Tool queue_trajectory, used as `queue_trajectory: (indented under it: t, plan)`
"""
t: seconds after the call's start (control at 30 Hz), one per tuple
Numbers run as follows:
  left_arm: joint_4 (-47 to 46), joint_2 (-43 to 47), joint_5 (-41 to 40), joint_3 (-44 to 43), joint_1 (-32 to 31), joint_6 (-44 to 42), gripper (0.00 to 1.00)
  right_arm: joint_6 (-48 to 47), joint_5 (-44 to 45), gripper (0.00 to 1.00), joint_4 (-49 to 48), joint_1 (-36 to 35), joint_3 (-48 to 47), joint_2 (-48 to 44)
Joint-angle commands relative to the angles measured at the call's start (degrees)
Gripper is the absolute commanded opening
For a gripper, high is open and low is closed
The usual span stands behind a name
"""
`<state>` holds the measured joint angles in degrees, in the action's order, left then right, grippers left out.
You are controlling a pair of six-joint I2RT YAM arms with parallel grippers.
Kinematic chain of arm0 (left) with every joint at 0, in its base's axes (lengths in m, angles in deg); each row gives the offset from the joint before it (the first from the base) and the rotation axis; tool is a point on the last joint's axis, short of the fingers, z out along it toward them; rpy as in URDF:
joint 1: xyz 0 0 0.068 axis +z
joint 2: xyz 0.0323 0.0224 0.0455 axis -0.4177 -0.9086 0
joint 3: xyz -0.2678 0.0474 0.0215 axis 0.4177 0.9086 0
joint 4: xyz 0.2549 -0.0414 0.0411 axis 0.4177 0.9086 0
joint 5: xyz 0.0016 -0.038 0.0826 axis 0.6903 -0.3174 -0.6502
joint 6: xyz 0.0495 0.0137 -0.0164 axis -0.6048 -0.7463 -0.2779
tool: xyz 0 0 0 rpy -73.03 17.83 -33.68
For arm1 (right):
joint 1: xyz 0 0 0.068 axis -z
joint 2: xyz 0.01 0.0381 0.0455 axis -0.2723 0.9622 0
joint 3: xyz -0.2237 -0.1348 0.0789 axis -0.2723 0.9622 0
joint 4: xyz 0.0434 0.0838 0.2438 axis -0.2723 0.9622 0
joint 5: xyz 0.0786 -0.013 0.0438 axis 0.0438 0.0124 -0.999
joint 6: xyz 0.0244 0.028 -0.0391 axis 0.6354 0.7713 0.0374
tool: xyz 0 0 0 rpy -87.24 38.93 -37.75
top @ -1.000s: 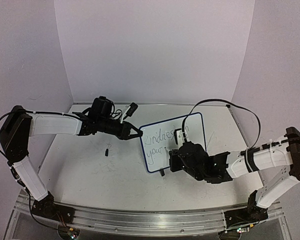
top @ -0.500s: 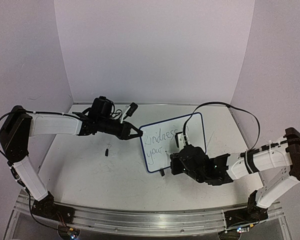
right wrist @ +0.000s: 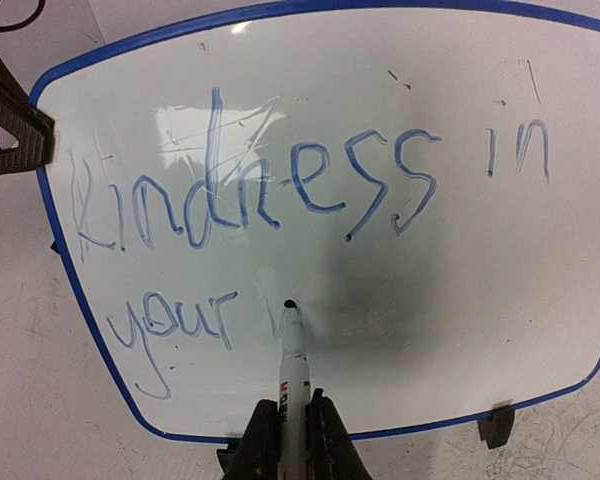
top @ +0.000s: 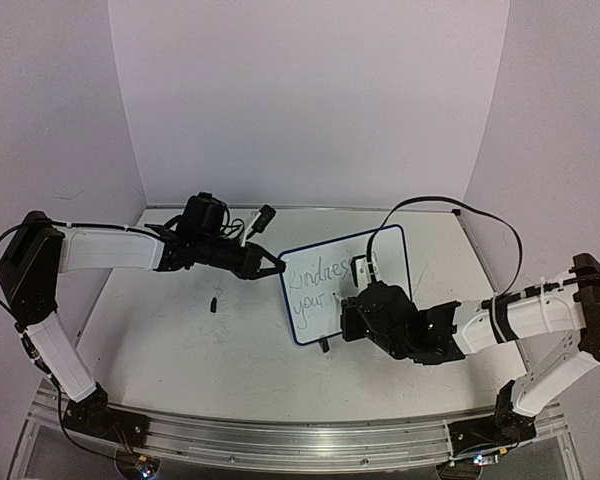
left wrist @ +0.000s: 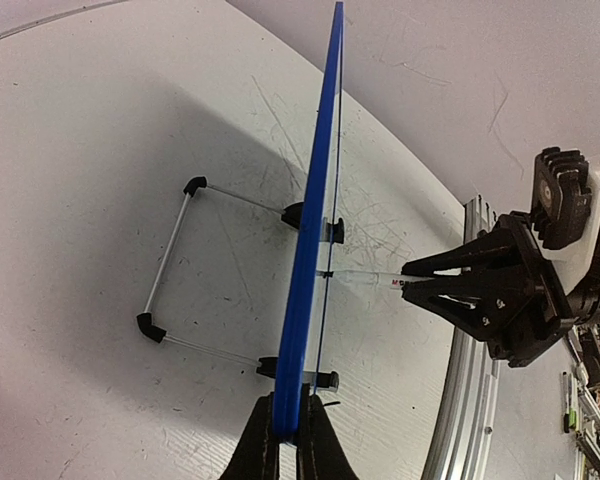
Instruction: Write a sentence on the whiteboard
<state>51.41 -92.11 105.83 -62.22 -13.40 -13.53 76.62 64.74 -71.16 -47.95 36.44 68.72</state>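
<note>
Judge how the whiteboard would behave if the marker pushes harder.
The whiteboard probably tips easily: thin, propped on a slim wire stand, left jaws pinching its frame. Its glossy face likely lets the marker slide.

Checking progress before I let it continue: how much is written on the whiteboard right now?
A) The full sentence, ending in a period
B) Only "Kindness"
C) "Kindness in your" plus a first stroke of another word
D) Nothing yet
C: in the right wrist view the sentence on the whiteboard reads "Kindness in" above "your", and the marker in the right tool has its tip on a lone stroke after that.
</note>
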Motion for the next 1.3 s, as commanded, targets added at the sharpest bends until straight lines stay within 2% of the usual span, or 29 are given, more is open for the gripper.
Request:
queue_trajectory:
  t: [0.0, 0.4, 0.93, 1.27]
  plan:
    - [2.71, 0.38, -2.28, 0.45, -0.67, -3.68, 0.0, -0.15, 1.57, 0.0, -0.5, 1.71, -0.77, 0.09]
    - [2.68, 0.2, -2.2, 0.4, -0.67, -3.61, 0.0, 4.64, -1.68, 0.0, 0.51, 1.53, 4.69, -1.28]
    - [2.68, 0.34, -2.33, 0.54, -0.67, -3.72, 0.0, 1.02, 3.2, 0.0, -0.28, 2.58, -0.28, -2.04]
    - [2.68, 0.61, -2.44, 0.7, -0.67, -3.78, 0.0, 1.32, 1.22, 0.0, -0.25, 3.2, 1.55, -3.61]
